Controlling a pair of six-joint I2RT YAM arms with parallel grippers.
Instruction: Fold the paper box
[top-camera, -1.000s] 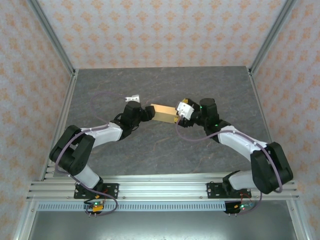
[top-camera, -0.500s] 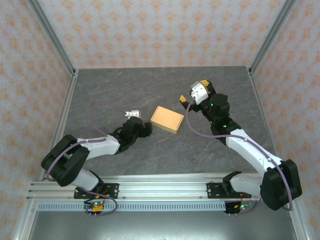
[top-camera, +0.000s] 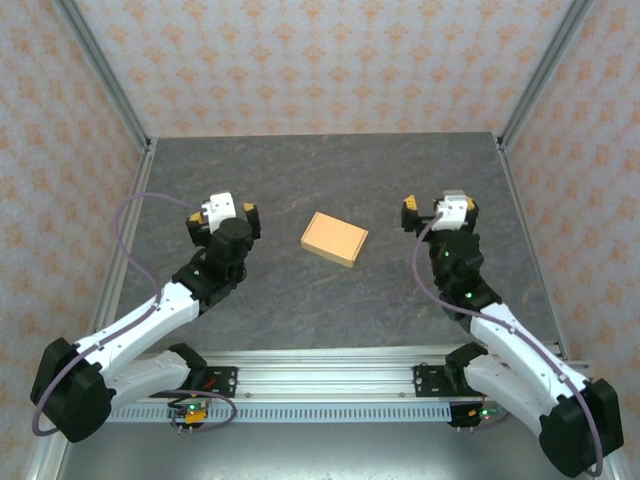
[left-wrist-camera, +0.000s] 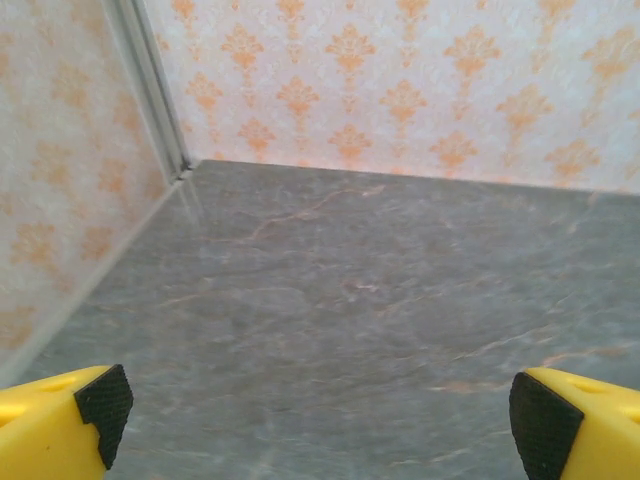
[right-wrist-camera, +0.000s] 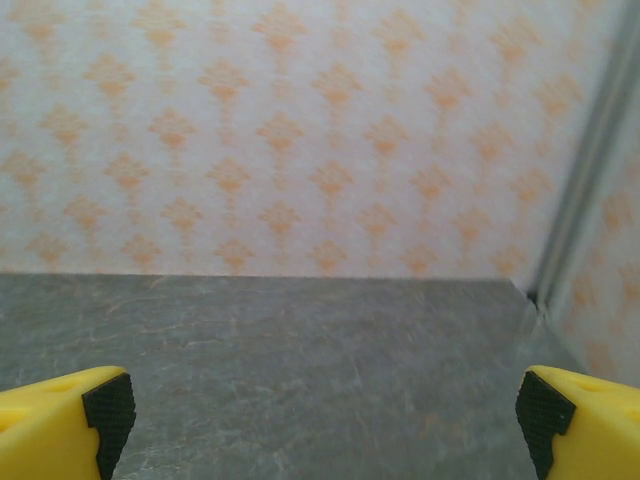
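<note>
- L gripper (top-camera: 226, 216): jaws spread wide, nothing held. In the wrist view (left-wrist-camera: 320, 400) there is bare tabletop between its black pads (left-wrist-camera: 105, 400).
- R gripper (top-camera: 440, 212): also wide apart and empty. Its wrist view (right-wrist-camera: 320, 410) has gray surface and back wall between the pads (right-wrist-camera: 108, 410).
- Height of both grippers off the surface is hard to judge from above; prob. raised, not touching it.
- Paper box (top-camera: 334, 238): closed shallow rectangle, lying flat, a bit askew to the table edges. It sits between the 2 grippers and touches neither.
- L gripper is well left of the box, R gripper well right of it, w/ open gray surface in both gaps.
- Table (top-camera: 300, 170): bare from the box back to the far edge, and bare on the near side of the box to the rail (top-camera: 320, 375).
- Limits: patterned walls (top-camera: 320, 60) behind and to both sides of the box, w/ a metal corner post (left-wrist-camera: 150, 90) far-left of it and another (right-wrist-camera: 585, 160) far-right.
</note>
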